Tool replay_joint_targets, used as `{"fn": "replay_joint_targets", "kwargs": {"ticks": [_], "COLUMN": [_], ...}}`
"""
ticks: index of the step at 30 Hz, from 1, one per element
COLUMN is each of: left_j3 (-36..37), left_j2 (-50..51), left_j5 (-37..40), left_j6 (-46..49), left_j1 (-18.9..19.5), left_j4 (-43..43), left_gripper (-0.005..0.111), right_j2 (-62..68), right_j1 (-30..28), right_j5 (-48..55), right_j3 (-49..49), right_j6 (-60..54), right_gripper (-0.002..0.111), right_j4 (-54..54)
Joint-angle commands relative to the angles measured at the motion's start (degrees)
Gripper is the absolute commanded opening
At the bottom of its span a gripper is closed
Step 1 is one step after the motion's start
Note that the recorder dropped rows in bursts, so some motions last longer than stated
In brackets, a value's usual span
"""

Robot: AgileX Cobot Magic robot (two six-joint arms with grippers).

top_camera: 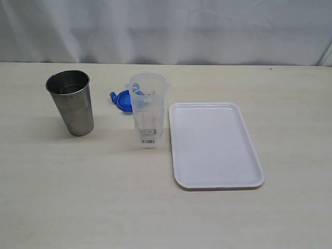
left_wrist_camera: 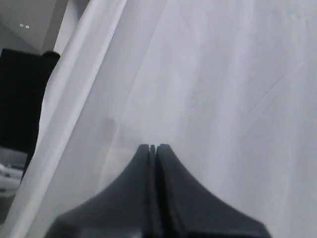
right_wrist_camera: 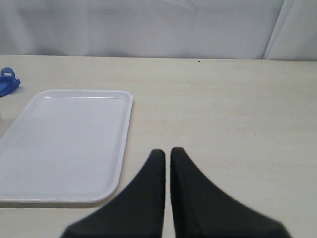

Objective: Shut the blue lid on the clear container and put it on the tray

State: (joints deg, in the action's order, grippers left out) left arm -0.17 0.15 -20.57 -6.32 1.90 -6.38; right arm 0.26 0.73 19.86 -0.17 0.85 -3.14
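Observation:
The clear container (top_camera: 148, 109) stands upright and uncovered mid-table, a white barcode label near its base. The blue lid (top_camera: 122, 99) lies flat on the table just behind it on its left, partly hidden by it; its edge also shows in the right wrist view as the blue lid (right_wrist_camera: 7, 84). The white tray (top_camera: 213, 144) lies right of the container, bare; it is the same tray (right_wrist_camera: 69, 144) in the right wrist view. My right gripper (right_wrist_camera: 167, 150) is shut with nothing in it, over the table beside the tray. Facing only white cloth, my left gripper (left_wrist_camera: 154, 146) is shut and holds nothing. Neither arm shows in the exterior view.
A grey steel cup (top_camera: 71, 101) stands upright left of the container. A white curtain (top_camera: 166, 28) hangs along the table's far edge.

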Motion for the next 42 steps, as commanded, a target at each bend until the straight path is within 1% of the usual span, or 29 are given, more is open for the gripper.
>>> {"fn": "replay_joint_targets", "kwargs": {"ticks": [1,2,3,4,5,6,7,8,9,10,14,16,18,22,28,32,37,42], "left_j3": [-2.13,-4.39,-5.66,-7.97,-9.11,-10.40,-10.91,-11.31,-11.45,-11.45,-11.54,-11.54,-11.54,-12.71,-16.07,-17.27,-17.27,-17.27], "left_j2": [3.71,7.32,9.40,13.48,15.83,20.19,22.66,26.98,29.33,33.83,46.54,53.17,58.96,66.08,74.55,80.22,87.94,96.95], "left_j5": [-7.68,-8.66,-8.94,-8.94,-8.94,-10.55,-12.17,-15.55,-17.53,-20.50,-26.29,-30.53,-33.44,-33.84,-30.95,-31.55,-37.86,-48.49], "left_j6": [-12.00,-15.56,-16.44,-16.44,-16.44,-16.44,-16.44,-16.44,-16.44,-16.34,-15.41,-11.25,-9.87,-8.64,-8.24,-6.05,-5.74,-1.52], "left_j1": [-0.22,-0.22,-0.22,-0.22,-0.22,-0.22,-0.22,-0.22,-0.22,-0.22,-0.22,-0.22,-0.22,-0.22,-0.22,-0.22,-0.22,-0.22], "left_j4": [11.03,13.85,15.40,18.26,19.90,22.97,24.90,28.60,29.98,30.34,31.27,31.37,29.62,28.00,29.69,29.97,31.26,31.26], "left_gripper": [0.009,0.020,0.027,0.043,0.053,0.072,0.080,0.090,0.093,0.095,0.096,0.096,0.096,0.096,0.096,0.096,0.096,0.096], "right_j2": [-0.26,-0.26,-0.26,-0.26,-0.26,-0.26,-0.26,-0.26,-0.26,-0.26,-0.26,-0.26,-0.26,-0.26,-0.26,-0.26,-0.26,-0.26], "right_j1": [0.09,0.09,0.09,0.09,0.09,0.09,0.09,0.09,0.09,0.09,0.09,0.09,0.09,0.09,0.09,0.09,0.09,0.09], "right_j5": [-0.62,-0.62,-0.62,-0.62,-0.62,-0.62,-0.62,-0.62,-0.62,-0.62,-0.62,-0.62,-0.62,-0.62,-0.62,-0.62,-0.62,-0.62], "right_j3": [0.17,0.17,0.17,0.17,0.17,0.17,0.17,0.17,0.17,0.17,0.17,0.17,0.17,0.17,0.17,0.17,0.17,0.17], "right_j6": [-0.43,-0.43,-0.43,-0.43,-0.43,-0.43,-0.43,-0.43,-0.43,-0.43,-0.43,-0.43,-0.43,-0.43,-0.43,-0.43,-0.43,-0.43], "right_gripper": [0.005,0.005,0.005,0.005,0.005,0.005,0.005,0.005,0.005,0.005,0.005,0.005,0.005,0.005,0.005,0.005,0.005,0.005], "right_j4": [-0.10,-0.10,-0.10,-0.10,-0.10,-0.10,-0.10,-0.10,-0.10,-0.10,-0.10,-0.10,-0.10,-0.10,-0.10,-0.10,-0.10,-0.10]}}
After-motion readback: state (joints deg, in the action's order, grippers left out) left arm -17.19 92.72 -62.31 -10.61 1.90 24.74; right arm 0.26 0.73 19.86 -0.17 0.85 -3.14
